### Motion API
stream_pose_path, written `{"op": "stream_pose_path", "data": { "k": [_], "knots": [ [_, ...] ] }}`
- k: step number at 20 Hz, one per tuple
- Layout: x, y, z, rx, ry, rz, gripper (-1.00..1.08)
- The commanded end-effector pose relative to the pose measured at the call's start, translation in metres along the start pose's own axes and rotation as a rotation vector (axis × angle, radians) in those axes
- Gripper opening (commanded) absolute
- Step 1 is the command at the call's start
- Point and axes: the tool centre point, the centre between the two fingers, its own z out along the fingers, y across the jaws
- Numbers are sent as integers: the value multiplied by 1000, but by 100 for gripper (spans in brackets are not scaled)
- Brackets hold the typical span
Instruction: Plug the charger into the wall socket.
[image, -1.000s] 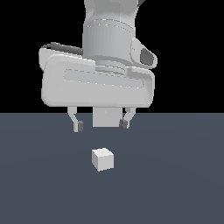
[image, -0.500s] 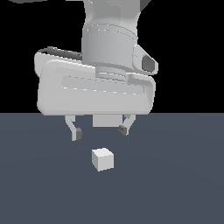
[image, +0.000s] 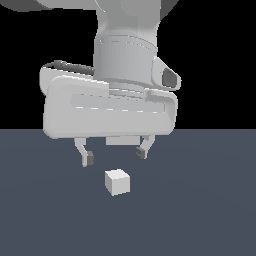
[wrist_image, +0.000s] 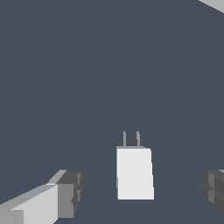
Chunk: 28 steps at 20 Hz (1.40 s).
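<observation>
The charger (image: 117, 182) is a small light-grey cube resting on the dark floor. In the wrist view the charger (wrist_image: 134, 173) shows two thin prongs on its far end. My gripper (image: 115, 157) hangs open just above it, with one fingertip off to each side and nothing touching. In the wrist view the gripper (wrist_image: 142, 191) straddles the charger, with a wide gap on both sides. The wall socket (image: 122, 141) shows only as a pale strip under the hand, farther back. A corner of the wall socket (wrist_image: 214, 3) also peeks into the wrist view.
Dark blue-grey floor (image: 210, 210) spreads all around the charger. The large white hand housing (image: 110, 112) hides most of what lies behind it in the exterior view.
The gripper has come down toward the charger, its fingertips now just above the cube's top. The fingers stayed open and the charger has not moved.
</observation>
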Motion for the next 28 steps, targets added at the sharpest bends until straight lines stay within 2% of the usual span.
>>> {"op": "stream_pose_path", "data": {
  "k": [1,13,14,28],
  "knots": [
    [-2,0,8,0,-1,0,100],
    [-9,-1,41,0,-1,-1,100],
    [-9,-1,41,0,-1,-1,-100],
    [-7,0,39,-3,-1,11,-100]
  ]
}}
